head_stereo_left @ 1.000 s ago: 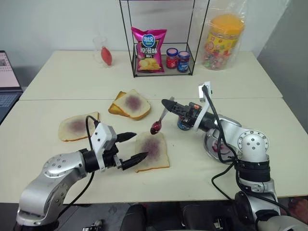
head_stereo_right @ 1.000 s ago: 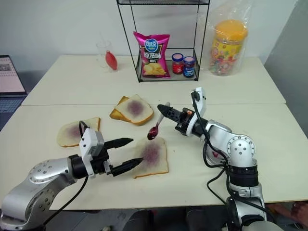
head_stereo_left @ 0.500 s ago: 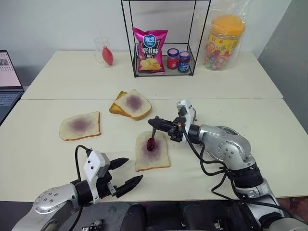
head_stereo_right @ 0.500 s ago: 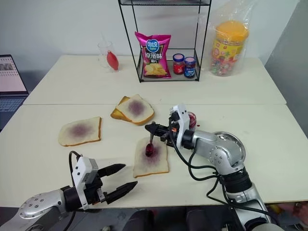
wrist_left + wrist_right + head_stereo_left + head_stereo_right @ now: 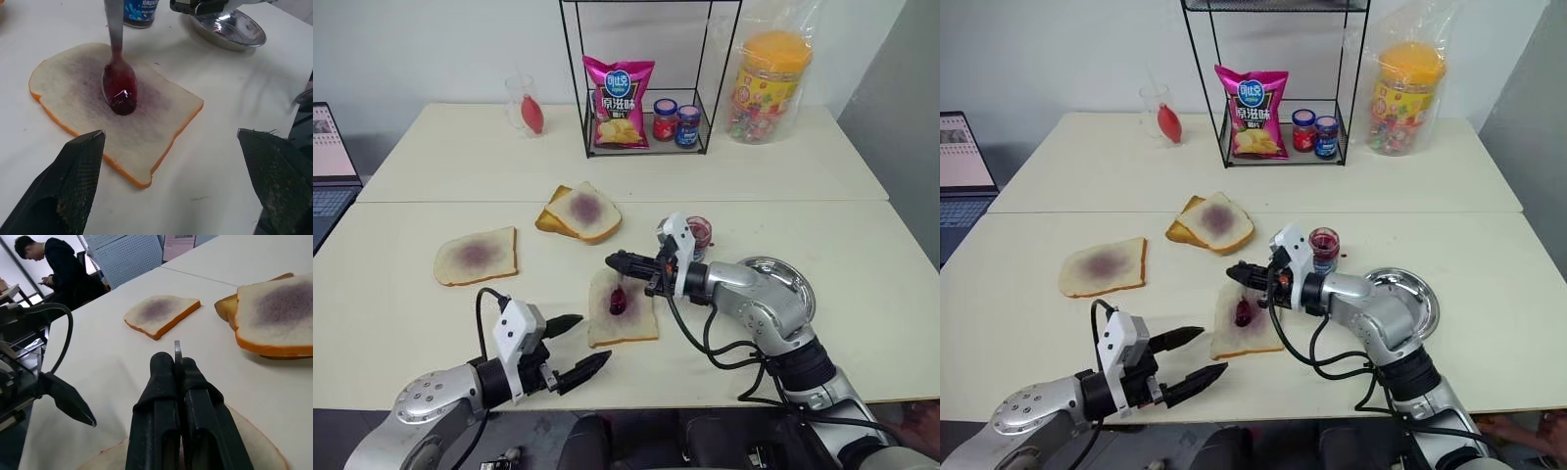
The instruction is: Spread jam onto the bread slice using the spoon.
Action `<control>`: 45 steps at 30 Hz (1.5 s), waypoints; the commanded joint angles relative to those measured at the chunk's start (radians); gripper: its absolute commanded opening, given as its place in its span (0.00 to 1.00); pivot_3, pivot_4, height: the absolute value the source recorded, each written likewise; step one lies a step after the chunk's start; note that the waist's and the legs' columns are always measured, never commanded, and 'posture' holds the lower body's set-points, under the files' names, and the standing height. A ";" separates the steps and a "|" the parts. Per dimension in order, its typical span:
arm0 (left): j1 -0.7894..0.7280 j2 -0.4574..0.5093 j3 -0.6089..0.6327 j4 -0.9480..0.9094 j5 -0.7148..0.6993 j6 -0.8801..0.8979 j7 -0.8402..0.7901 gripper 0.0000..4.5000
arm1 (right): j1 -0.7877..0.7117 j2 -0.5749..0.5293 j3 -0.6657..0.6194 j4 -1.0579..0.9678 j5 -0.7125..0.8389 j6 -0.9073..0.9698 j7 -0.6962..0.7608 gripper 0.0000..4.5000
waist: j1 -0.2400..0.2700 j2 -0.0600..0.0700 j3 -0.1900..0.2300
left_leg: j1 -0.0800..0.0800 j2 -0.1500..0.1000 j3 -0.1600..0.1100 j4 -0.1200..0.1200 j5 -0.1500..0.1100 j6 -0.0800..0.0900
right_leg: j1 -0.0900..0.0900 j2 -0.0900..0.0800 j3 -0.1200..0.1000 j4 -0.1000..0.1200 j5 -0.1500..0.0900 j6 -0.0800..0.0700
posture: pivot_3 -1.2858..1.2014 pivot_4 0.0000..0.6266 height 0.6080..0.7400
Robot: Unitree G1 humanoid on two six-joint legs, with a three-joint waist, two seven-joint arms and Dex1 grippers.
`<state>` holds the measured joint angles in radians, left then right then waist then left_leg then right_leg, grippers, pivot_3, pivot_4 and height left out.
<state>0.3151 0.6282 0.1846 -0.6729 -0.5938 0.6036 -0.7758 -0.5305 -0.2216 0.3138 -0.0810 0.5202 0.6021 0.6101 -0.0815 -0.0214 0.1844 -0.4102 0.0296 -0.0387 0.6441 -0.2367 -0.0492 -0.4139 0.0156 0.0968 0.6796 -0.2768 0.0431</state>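
The right gripper (image 5: 619, 261), pinched on the slim silver metal spoon (image 5: 117, 73) by its stiff handle, rests the jam-laden bowl on the soft, tearable square white bread slice (image 5: 625, 309) at table centre, left gripper (image 5: 576, 348) spread nearby.

The right gripper (image 5: 615, 260) points level toward the robot's left, its arm bent across in front of the body, forearm lying low over the table. Its two black fingers (image 5: 168, 396) are pressed together, pinching the spoon (image 5: 117, 73) by the handle so the bowl hangs down. The left gripper (image 5: 579, 346) sits low and near the body, aimed forward and to the right, slightly downward. Its black fingers (image 5: 73, 186) are spread wide apart and hold nothing.
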 commanded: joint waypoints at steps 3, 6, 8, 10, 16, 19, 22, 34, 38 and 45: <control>-0.020 0.020 0.001 -0.021 -0.029 0.008 -0.001 1.00 | -0.037 -0.003 -0.083 0.019 -0.035 -0.039 -0.011 0.01 | 0.000 0.000 0.000 | 0.001 0.000 0.000 0.001 0.000 0.000 | 0.001 0.000 0.000 0.000 0.001 0.000 | 0.52 0.24 1.00; -0.027 0.028 0.004 -0.025 -0.039 0.016 0.001 1.00 | -0.052 0.000 -0.110 0.024 -0.032 -0.030 -0.014 0.01 | 0.000 0.000 0.000 | 0.002 0.000 0.000 0.001 0.000 0.000 | 0.002 0.000 0.000 0.000 0.001 0.000 | 0.52 0.24 1.00; -0.029 0.033 0.004 -0.032 -0.046 0.023 0.005 1.00 | -0.065 0.005 -0.132 0.018 -0.022 -0.012 -0.019 0.01 | 0.000 0.000 0.000 | 0.002 0.000 0.000 0.001 0.000 0.000 | 0.002 0.000 0.000 0.000 0.001 0.000 | 0.52 0.24 1.00; -0.032 0.037 0.003 -0.037 -0.051 0.029 0.009 1.00 | -0.075 0.011 -0.152 0.010 -0.009 0.008 -0.022 0.01 | 0.000 0.000 0.000 | 0.002 0.000 0.000 0.001 0.000 0.000 | 0.002 0.000 0.000 0.000 0.000 0.000 | 0.52 0.24 1.00; -0.042 0.042 0.003 -0.045 -0.065 0.045 0.022 1.00 | -0.090 0.057 -0.257 -0.004 0.142 0.190 -0.047 0.01 | -0.001 0.000 0.000 | 0.002 0.000 0.000 -0.001 0.000 0.000 | 0.002 0.000 0.000 0.000 0.000 -0.001 | 0.52 0.24 1.00; -0.038 0.047 0.008 -0.043 -0.067 0.042 0.023 1.00 | -0.085 0.073 -0.283 -0.010 0.192 0.269 -0.061 0.01 | -0.001 0.000 0.000 | 0.002 0.000 0.000 0.000 0.000 0.000 | 0.002 0.000 0.000 0.000 0.000 -0.001 | 0.52 0.24 1.00; -0.028 0.057 0.013 -0.045 -0.078 0.049 0.019 1.00 | -0.068 0.102 -0.306 0.043 0.228 0.361 -0.102 0.01 | -0.002 0.000 0.000 | 0.002 0.000 0.000 0.000 0.000 0.000 | 0.002 0.000 0.000 0.000 0.000 -0.001 | 0.52 0.24 1.00; 0.038 0.091 0.038 -0.032 -0.079 0.024 -0.019 1.00 | -0.053 0.168 -0.334 0.197 0.181 0.349 -0.145 0.01 | -0.005 0.000 0.000 | 0.002 0.000 0.000 -0.001 0.000 0.000 | 0.001 0.000 0.000 0.000 0.000 -0.001 | 0.52 0.24 1.00; 0.043 0.094 0.040 -0.025 -0.074 0.011 -0.026 1.00 | -0.039 0.148 -0.279 0.191 0.112 0.270 -0.121 0.01 | -0.005 0.000 0.000 | 0.002 0.000 0.000 -0.001 0.000 0.000 | 0.001 0.000 0.000 0.000 0.000 -0.001 | 0.52 0.24 1.00; 0.036 0.095 0.030 -0.026 -0.071 0.010 -0.026 1.00 | -0.028 0.128 -0.256 0.173 0.056 0.173 -0.093 0.01 | -0.005 0.000 0.000 | 0.003 0.000 0.000 -0.001 0.000 0.000 | 0.003 0.000 0.000 0.000 0.000 -0.001 | 0.52 0.24 1.00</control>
<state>0.3553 0.7136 0.2035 -0.6878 -0.6621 0.6270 -0.7968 -0.5662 -0.0743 0.0627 0.1107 0.6087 0.7961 0.5214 -0.0862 -0.0215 0.1844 -0.4065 0.0297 -0.0383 0.6435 -0.2367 -0.0493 -0.4106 0.0158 0.0971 0.6798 -0.2770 0.0423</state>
